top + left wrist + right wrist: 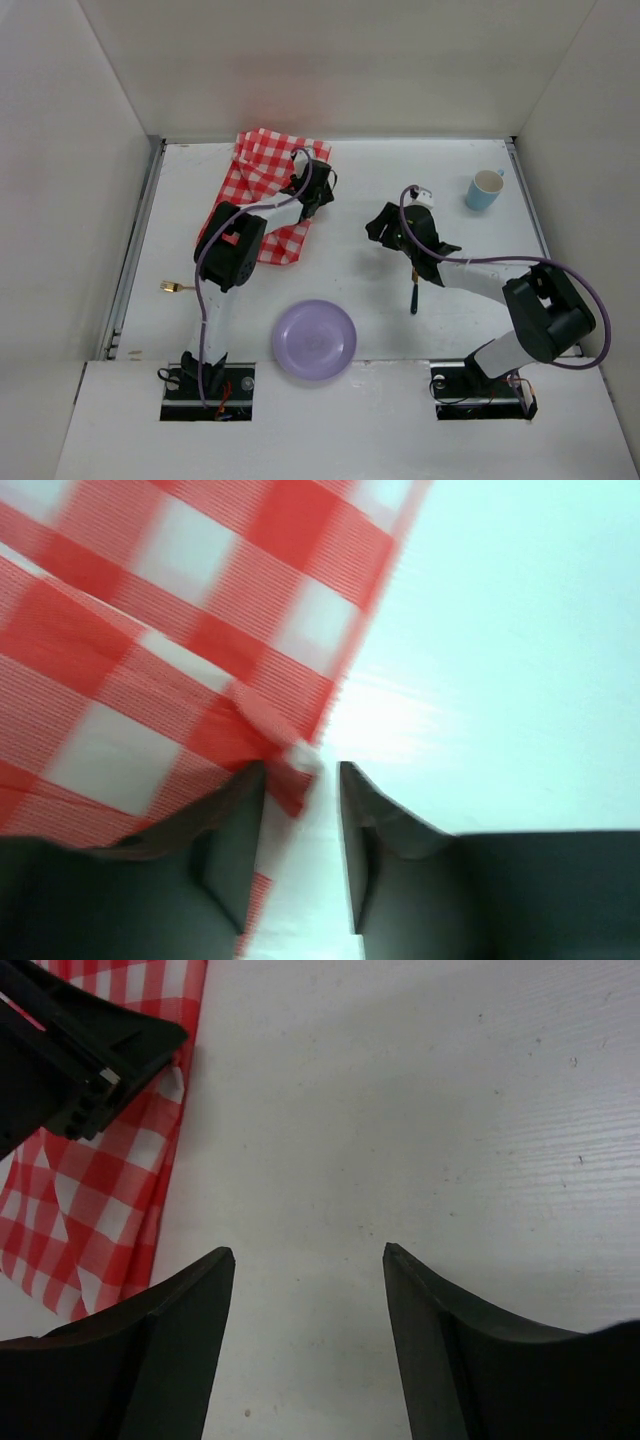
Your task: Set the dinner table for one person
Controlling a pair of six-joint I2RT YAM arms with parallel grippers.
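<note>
The red-and-white checked cloth (262, 185) lies rumpled at the back left of the dinner table (400, 165). My left gripper (318, 192) is at the cloth's right edge. In the left wrist view its jaws (302, 768) stand a narrow gap apart, and a corner of the cloth (150, 660) pokes in by the left finger (235, 810) without being pinched. My right gripper (380, 225) hovers open over bare table (420, 1110), right of the cloth (100, 1190), with nothing between its fingers (308, 1252).
A purple plate (314, 340) sits at the front centre. A light blue cup (485, 190) stands at the back right. A gold fork (175, 287) lies near the left rail. A dark-handled utensil (413, 295) lies under the right forearm.
</note>
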